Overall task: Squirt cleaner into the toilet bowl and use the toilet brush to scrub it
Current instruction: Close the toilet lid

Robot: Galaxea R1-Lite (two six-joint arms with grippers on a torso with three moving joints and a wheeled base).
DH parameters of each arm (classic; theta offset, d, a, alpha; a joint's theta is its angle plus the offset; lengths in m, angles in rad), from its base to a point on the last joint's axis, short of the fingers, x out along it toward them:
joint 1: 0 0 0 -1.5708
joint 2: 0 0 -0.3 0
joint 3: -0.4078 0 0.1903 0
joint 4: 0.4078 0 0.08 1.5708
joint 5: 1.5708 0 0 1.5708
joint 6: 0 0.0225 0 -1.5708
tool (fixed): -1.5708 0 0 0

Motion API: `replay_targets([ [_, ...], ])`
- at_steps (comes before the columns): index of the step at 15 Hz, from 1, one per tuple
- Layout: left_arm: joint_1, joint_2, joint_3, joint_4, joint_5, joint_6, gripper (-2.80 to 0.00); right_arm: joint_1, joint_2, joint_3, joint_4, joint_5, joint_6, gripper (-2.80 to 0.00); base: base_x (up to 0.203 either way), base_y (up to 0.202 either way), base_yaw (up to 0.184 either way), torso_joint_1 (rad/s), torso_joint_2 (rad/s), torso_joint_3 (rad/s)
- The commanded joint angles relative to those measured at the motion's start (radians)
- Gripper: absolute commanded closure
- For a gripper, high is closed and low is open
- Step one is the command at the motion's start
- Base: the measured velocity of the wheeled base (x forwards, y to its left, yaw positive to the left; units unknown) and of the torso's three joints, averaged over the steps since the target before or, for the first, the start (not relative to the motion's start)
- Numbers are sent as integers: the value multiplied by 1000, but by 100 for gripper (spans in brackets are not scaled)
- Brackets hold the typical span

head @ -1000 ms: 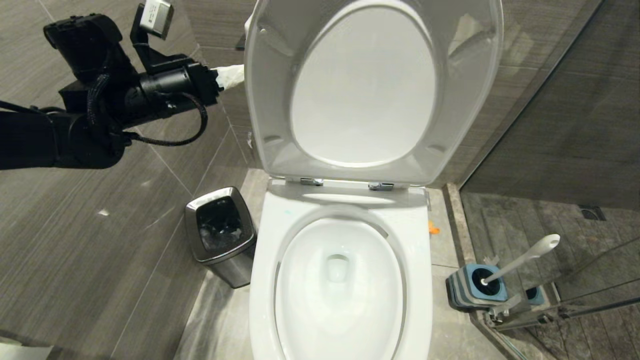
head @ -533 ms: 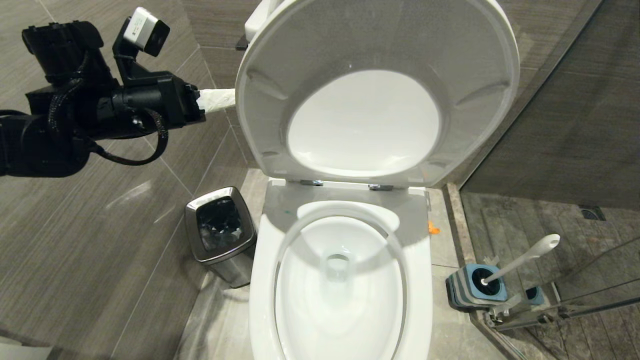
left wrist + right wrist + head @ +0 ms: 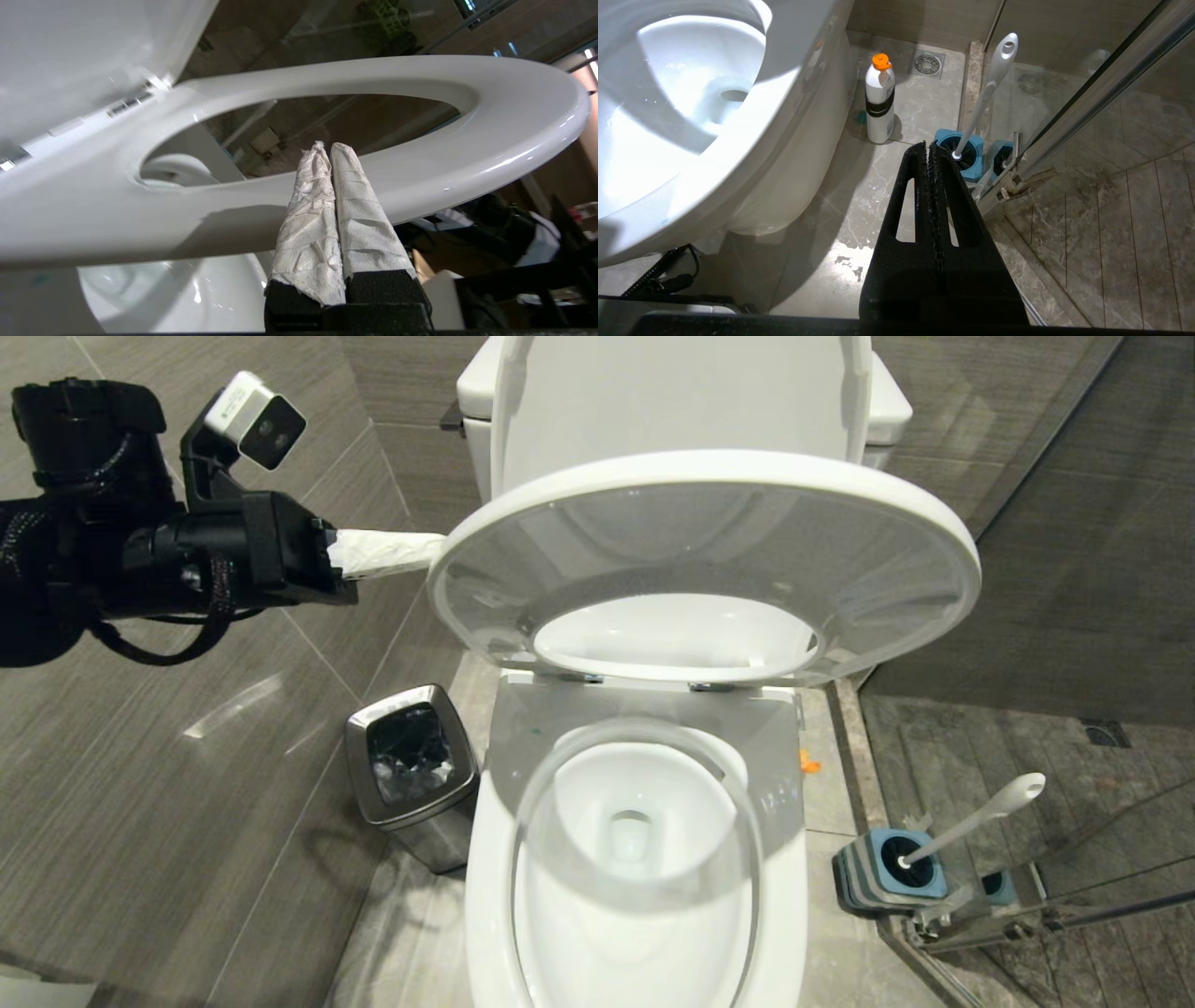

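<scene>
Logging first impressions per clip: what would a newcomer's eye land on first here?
The white toilet seat hangs half-lowered over the open toilet bowl, mid-frame. At its left edge, the left gripper, fingers wrapped in white paper, touches the rim. The toilet brush stands in its blue holder on the floor, right of the bowl.

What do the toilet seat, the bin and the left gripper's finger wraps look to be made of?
Toilet seat: likely glossy white plastic; thin, smooth, with highlights. Bin: brushed steel by its grey metallic sheen. Left gripper: finger wraps look like crinkled white tissue paper, matte and creased.
</scene>
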Motion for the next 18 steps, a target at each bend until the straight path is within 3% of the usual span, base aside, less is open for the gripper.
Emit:
replay_targets([
  [1,0,-48,0,169,-13,13,0,0,1,0,0,0,-1,0,0,0,0,0,0,0],
  [3,0,-65,1,344,-11,99,0,0,1,0,0,0,-1,0,0,0,0,0,0,0],
  [6,1,-81,2,715,34,366,0,0,1,1,0,0,-1,0,0,0,0,0,0,0],
  [7,1,-89,10,803,60,429,0,0,1,0,0,0,-1,0,0,0,0,0,0,0],
  [18,26,-101,194,880,77,515,0,0,1,0,0,0,-1,0,0,0,0,0,0,0],
])
